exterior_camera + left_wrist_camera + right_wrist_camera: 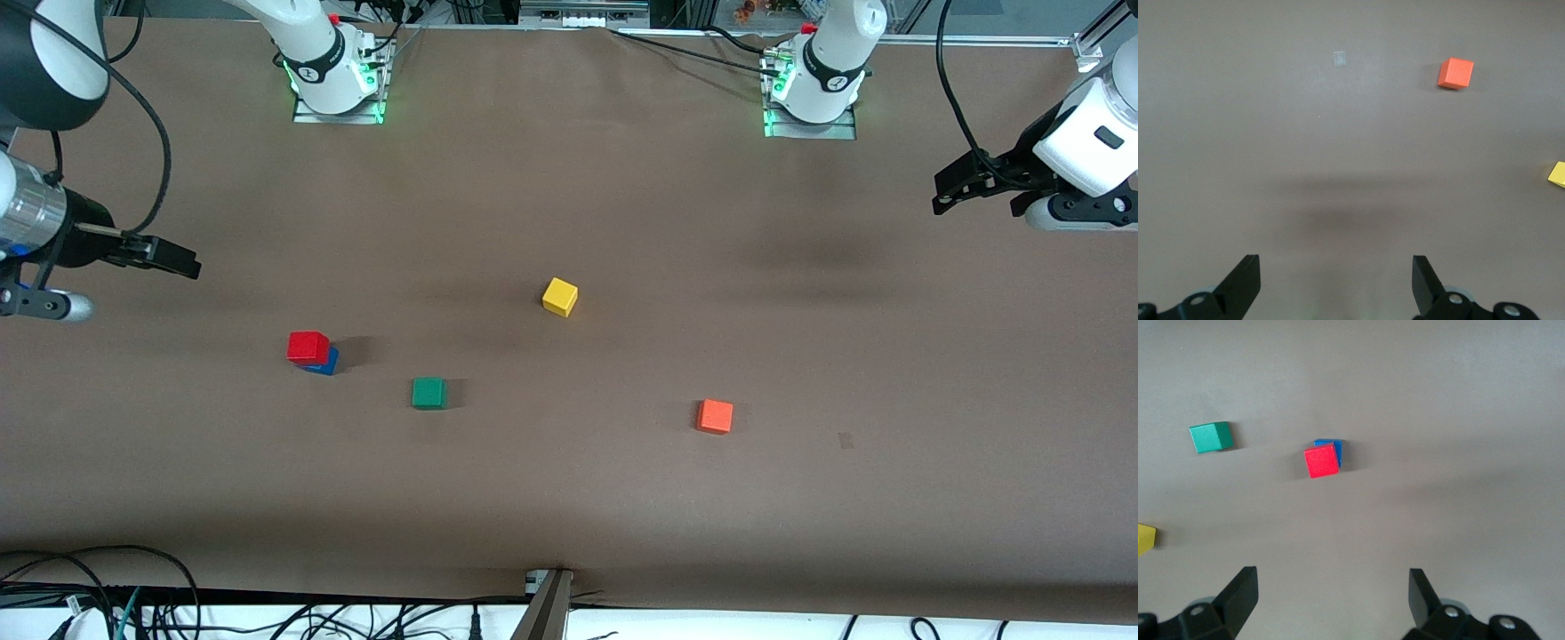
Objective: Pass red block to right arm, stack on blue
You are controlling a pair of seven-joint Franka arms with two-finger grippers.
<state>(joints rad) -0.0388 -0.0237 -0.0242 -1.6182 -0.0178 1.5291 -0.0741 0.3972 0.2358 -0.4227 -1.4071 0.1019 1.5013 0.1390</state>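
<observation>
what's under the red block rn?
The red block sits on the blue cube, slightly offset, so only a blue edge shows; most of the blue's top face is covered. Both tools, left and right, are open and away from the stack.

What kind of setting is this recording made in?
Most likely a robotics lab bench: a table under brown covering, two arms bolted along one edge, loose cables at the edges, and coloured cubes such as the red block stacked on the blue.
</observation>
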